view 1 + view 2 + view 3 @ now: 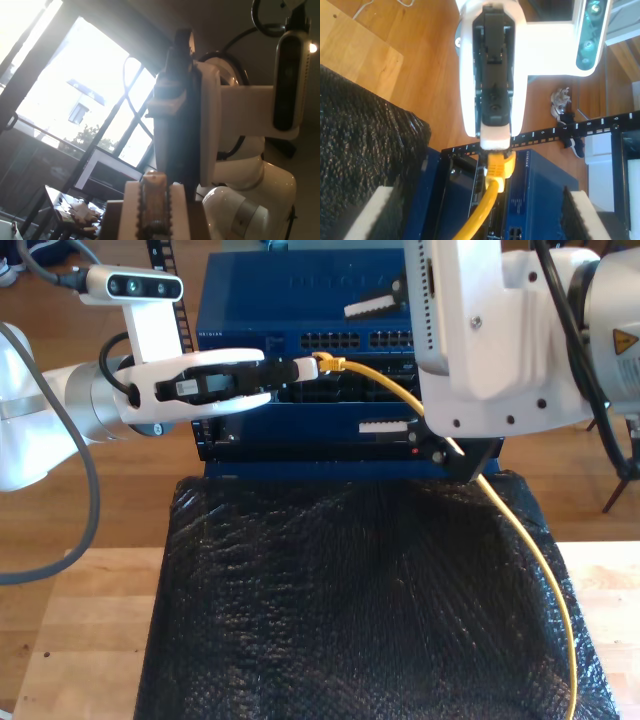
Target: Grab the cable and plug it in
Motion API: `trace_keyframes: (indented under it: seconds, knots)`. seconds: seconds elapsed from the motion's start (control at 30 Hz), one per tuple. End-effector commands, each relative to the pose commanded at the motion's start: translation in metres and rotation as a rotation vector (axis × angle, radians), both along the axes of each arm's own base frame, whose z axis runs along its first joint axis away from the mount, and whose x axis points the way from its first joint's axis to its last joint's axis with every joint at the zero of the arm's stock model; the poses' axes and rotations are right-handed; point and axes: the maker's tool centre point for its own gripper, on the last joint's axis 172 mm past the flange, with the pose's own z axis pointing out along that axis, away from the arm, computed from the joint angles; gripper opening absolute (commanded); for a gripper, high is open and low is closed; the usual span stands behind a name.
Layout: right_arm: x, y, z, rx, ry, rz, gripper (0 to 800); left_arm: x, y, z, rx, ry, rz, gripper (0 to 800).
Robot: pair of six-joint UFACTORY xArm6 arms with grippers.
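Note:
The yellow cable (520,530) runs from the exterior view's lower right up over the black sheet to the blue network switch (300,300). Its yellow-booted plug (328,363) is at the switch's front, held by my first gripper (310,367), which reaches in from the exterior view's left. In the first wrist view my first gripper (154,210) is shut on the plug (153,197). My second gripper (380,365) is open, its serrated pads (375,302) either side of the cable. In the second wrist view, the cable (492,192) passes between the open fingers of my second gripper (477,215). Whether the plug is seated cannot be told.
A crinkled black sheet (350,600) covers the surface in front of the switch (540,190). A black perforated rail (560,131) runs along the switch. Wooden floor (80,640) lies at both sides. The second arm's bulky wrist (500,330) stands at the exterior view's upper right.

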Motion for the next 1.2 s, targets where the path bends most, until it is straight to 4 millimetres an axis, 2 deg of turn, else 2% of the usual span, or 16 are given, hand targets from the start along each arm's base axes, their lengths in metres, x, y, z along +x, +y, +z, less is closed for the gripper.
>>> trace_keyframes:
  seconds: [0.13,0.37,0.5,0.57,0.63,0.97,1.2]
  knots:
    - [-0.002,0.008,0.006,0.014,-0.023,0.01,693,0.0,0.0,0.0,0.0,0.0,0.0,14]
    - [-0.002,0.012,0.0,0.013,-0.02,0.015,652,0.0,-0.001,0.0,0.0,0.0,-0.002,14]
    - [-0.001,0.011,0.002,0.019,-0.028,0.007,557,-0.001,-0.001,0.0,-0.001,0.0,-0.004,14]
    - [-0.001,0.012,0.001,0.019,-0.028,0.007,535,-0.001,-0.001,0.0,-0.002,-0.002,-0.005,14]
    - [-0.001,0.012,0.002,0.019,-0.029,0.008,464,-0.001,-0.001,0.0,-0.002,0.0,-0.006,14]
    - [-0.001,0.012,0.001,0.018,-0.027,0.008,447,-0.002,-0.001,0.001,-0.004,-0.001,-0.007,14]
    - [-0.002,0.012,0.001,0.019,-0.029,0.008,387,-0.005,0.0,0.002,-0.011,-0.003,-0.019,14]
